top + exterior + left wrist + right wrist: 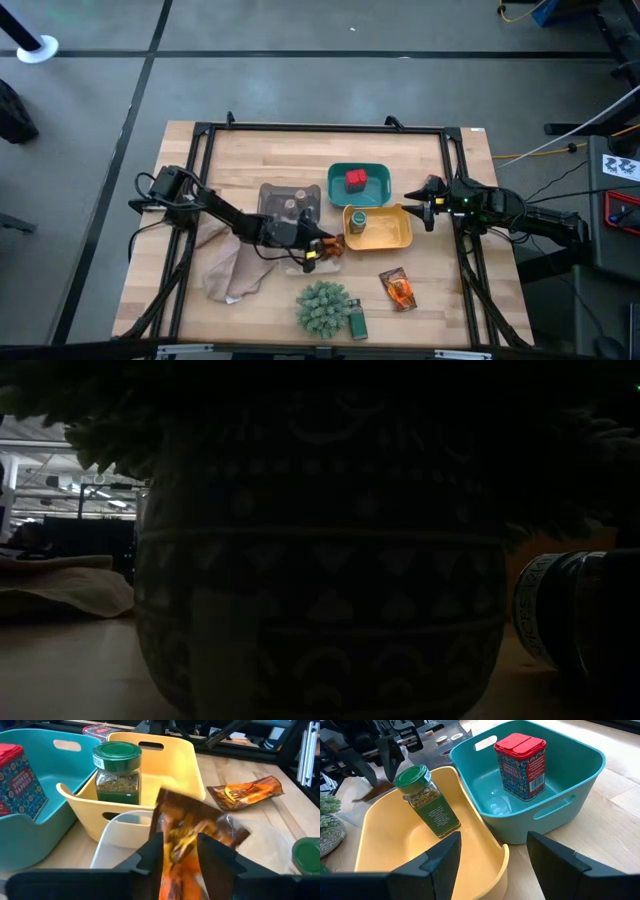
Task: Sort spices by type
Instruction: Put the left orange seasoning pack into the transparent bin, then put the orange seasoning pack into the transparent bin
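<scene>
My left gripper (322, 250) (180, 851) reaches in from the table's left and is letting go of a shiny orange sachet (192, 827) over the clear tray (120, 832). The second sachet (398, 289) (247, 791) lies flat on the table. One green jar (356, 222) (426, 800) stands in the yellow tray (392, 238). The other green jar (357, 322) (560, 620) lies beside the plant ball. A red tub (355, 180) (521, 765) stands in the teal tray (375, 196). Two tiny jars (292, 207) sit in the grey tray. My right gripper (422, 206) (492, 855) hangs open at the yellow tray's right end. My left gripper has the orange sachet between its two parting fingers (150, 854), at the sachet's near end (181, 857). The fingers come roughly level from the table's left. The rest of the sachet sticks out past the fingertips, crumpled, above the clear tray; whether it touches the tray I cannot tell.
The spiky plant ball (322, 308) in its patterned pot (320, 560) stands at the near edge and blocks most of the low view. A beige cloth (225, 268) lies under the left arm. A black frame (330, 128) borders the table.
</scene>
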### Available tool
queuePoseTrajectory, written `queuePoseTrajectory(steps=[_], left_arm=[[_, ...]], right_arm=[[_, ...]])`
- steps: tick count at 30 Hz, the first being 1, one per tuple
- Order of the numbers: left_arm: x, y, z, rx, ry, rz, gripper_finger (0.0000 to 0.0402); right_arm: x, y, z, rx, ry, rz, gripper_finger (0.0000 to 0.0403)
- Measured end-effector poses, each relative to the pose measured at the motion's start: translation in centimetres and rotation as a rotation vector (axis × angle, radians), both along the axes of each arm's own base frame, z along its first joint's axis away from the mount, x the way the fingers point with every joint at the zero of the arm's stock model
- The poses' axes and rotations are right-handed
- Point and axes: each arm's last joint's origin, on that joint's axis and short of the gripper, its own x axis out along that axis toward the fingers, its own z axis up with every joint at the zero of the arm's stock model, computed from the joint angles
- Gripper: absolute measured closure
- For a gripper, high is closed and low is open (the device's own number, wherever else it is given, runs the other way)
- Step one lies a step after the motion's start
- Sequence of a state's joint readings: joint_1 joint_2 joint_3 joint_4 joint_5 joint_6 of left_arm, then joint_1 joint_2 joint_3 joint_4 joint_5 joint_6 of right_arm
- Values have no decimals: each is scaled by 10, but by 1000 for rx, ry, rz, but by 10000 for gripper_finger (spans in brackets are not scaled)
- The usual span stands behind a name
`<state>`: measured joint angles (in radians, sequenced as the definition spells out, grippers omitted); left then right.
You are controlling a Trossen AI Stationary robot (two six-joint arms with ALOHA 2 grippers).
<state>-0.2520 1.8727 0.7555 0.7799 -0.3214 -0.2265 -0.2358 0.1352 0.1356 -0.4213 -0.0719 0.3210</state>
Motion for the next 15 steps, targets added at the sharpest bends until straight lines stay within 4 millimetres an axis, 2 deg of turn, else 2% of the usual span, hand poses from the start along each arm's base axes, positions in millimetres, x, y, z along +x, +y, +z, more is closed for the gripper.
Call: queuePoseTrajectory(steps=[5, 11, 15], left_arm=[[0, -1, 4, 18, -17, -10, 282], [-1, -1, 11, 16, -34, -13, 283], [-4, 0, 26, 10, -63, -13, 284]], right_arm=[[0, 0, 0, 0, -1, 0, 175], [0, 0, 1, 12, -8, -5, 175], [1, 0, 1, 77, -27, -23, 175]])
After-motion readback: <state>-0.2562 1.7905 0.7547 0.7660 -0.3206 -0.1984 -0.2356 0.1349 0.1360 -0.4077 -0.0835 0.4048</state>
